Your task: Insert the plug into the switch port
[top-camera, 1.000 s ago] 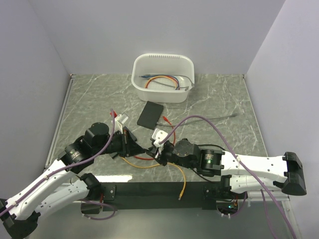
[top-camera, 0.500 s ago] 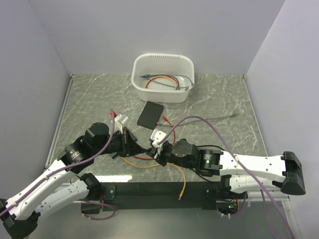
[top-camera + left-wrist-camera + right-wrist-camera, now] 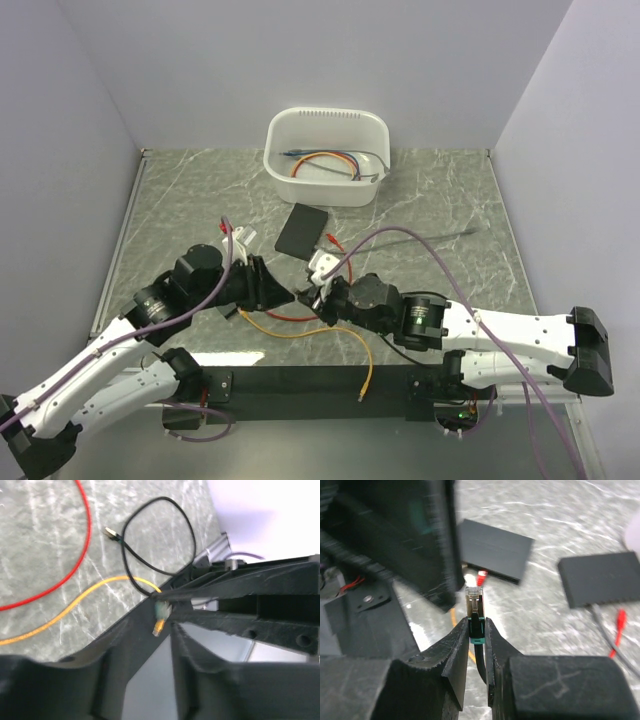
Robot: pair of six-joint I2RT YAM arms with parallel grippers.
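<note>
Pinching the plug [image 3: 474,599] just behind its clear tip, the right end effector [image 3: 476,624] holds it above the bench [image 3: 440,200], at 6 o'clock from the black switch [image 3: 302,231]. The left end effector [image 3: 282,294], at the plug's 9 o'clock, has its fingers parted, gripping nothing.

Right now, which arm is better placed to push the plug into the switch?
Right. The right end effector grips the plug, tip pointing left, with the black switch just ahead. The left end effector stands open, gripping nothing.
</note>
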